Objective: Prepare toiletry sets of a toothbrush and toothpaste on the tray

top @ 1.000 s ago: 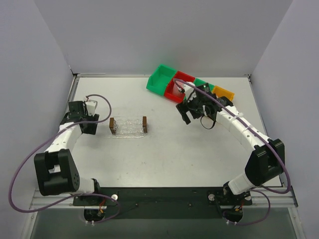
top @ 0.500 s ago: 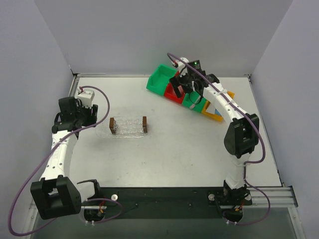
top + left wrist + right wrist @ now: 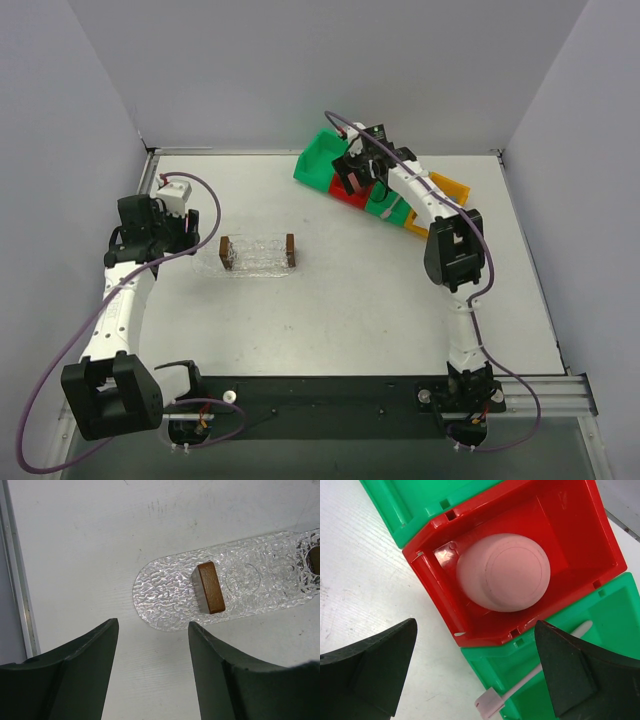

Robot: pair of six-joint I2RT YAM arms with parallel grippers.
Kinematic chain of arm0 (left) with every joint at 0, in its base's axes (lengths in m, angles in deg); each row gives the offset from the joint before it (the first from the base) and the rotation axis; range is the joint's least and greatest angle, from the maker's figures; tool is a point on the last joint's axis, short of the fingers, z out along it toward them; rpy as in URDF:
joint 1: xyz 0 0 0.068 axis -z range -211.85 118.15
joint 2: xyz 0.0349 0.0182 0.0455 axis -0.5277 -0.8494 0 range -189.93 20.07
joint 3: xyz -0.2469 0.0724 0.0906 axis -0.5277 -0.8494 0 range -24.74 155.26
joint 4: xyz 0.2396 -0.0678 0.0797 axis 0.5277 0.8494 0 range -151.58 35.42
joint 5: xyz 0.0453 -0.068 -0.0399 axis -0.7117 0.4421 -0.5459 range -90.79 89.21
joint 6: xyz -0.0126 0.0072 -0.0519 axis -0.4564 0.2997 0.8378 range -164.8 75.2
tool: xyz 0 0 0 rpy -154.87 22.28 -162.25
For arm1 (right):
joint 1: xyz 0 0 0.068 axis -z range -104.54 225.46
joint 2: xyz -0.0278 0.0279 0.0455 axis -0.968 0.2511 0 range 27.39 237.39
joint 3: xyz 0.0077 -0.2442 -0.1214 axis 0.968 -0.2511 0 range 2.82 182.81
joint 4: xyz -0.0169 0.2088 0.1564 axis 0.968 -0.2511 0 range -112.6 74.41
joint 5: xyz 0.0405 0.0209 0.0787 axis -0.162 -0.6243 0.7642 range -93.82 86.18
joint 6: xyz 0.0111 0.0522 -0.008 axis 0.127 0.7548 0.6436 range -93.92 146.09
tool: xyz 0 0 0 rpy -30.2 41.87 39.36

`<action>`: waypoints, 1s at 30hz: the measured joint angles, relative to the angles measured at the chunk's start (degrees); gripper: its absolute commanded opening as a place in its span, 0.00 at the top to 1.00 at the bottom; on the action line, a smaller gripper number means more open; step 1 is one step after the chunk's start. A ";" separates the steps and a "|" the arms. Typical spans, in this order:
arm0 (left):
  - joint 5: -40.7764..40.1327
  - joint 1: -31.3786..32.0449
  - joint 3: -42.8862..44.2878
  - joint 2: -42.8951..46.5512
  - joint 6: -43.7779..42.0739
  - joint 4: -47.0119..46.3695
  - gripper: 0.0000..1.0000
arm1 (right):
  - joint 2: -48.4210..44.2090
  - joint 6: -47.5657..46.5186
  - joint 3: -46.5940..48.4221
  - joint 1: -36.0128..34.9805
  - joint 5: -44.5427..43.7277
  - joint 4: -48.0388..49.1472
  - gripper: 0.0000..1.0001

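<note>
The left gripper is released, its two dark fingers spread apart with only bare table between them. The tray lies on the left half of the table, just to the right of this gripper. In the left wrist view its rounded clear end sits a little past the fingertips, not between them. One brown block stands on that end. The top view shows the tray flat on the table with a brown block at each short end.

The right arm reaches to the far right of the table, where a row of bins stands. The right gripper is also released, jaws wide apart and holding nothing. It hangs over the near edge of the red bin, and a pink cup lies in that bin just past the fingertips. A green bin touches the red one on its far-left side. Another green bin touches it on the right, with a yellow bin further right.

The toothbrush lies in that right-hand green bin. Its head shows in the gap of the jaws, beside the right finger, which hides the middle of its thin handle.
</note>
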 measured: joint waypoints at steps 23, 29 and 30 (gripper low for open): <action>0.17 0.17 0.00 -2.64 0.46 -0.92 0.32 | 7.19 -0.26 7.87 1.97 2.19 0.61 0.03; 0.15 0.42 0.00 -3.54 0.70 -1.55 0.32 | 9.66 -0.72 9.18 1.97 2.58 0.37 0.04; 0.15 0.44 0.00 -3.58 0.79 -1.66 0.32 | 9.88 -0.83 9.49 1.97 2.67 0.39 0.04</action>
